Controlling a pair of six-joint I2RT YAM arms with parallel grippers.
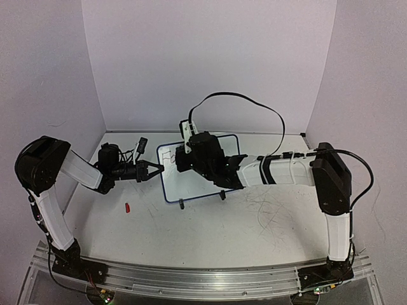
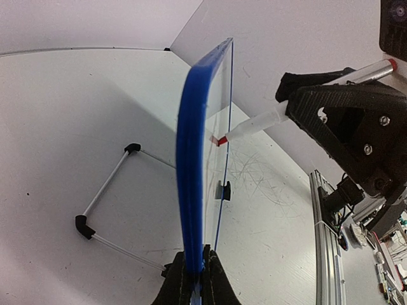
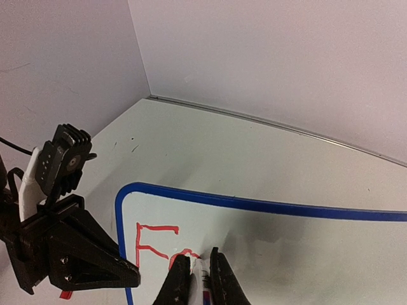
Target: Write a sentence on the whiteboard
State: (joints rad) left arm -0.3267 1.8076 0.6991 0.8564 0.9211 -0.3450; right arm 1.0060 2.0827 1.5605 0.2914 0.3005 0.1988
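Early writing: only the sentence's [image 3: 152,248] first letters stand on the whiteboard [image 3: 254,206]. Left jaws pinch its edge; right jaws, clamping the marker [image 2: 254,125], should stroke toward three o'clock.

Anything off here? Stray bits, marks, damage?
Two things. A small red piece, possibly a marker cap, lies loose on the table near the whiteboard's front left corner. Thin dark scribbles mark the table to its right. Otherwise normal: left gripper clamps the whiteboard's edge, right gripper holds the marker.
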